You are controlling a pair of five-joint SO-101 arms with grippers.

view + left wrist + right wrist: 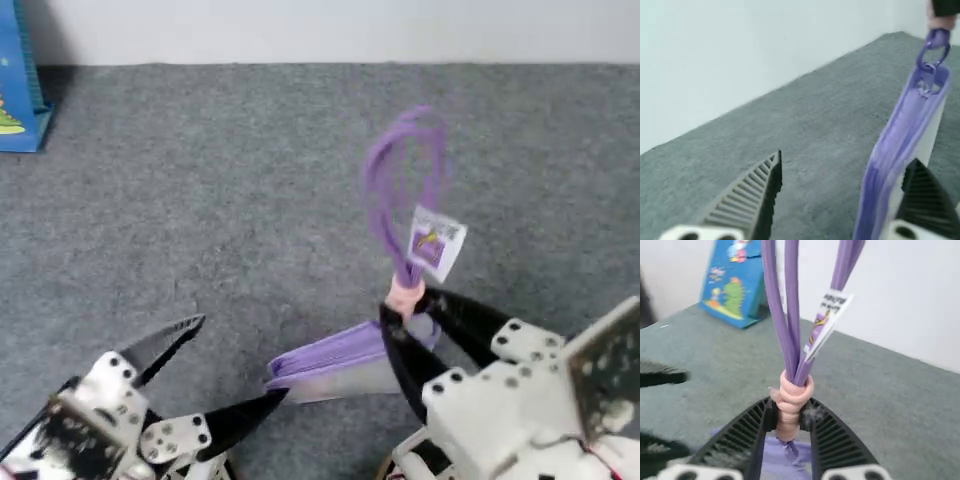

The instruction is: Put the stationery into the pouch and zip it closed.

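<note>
The right gripper [790,407] clamps the pink bead [792,395] on the cord [785,330]. The left gripper [242,358], jaws apart, should probably pinch the pouch [330,365] end first, so the zip pulls straight.

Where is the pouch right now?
In the high view the pouch is near the bottom centre, between the arms: the right end effector pinches its pink bead, and its other end meets a finger of the open left end effector.

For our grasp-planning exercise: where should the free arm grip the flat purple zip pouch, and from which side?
The pouch's free end, opposite the pink toggle the right gripper pinches. Come edge-on with the open left gripper: it hangs thin, flat, slanted.
</note>
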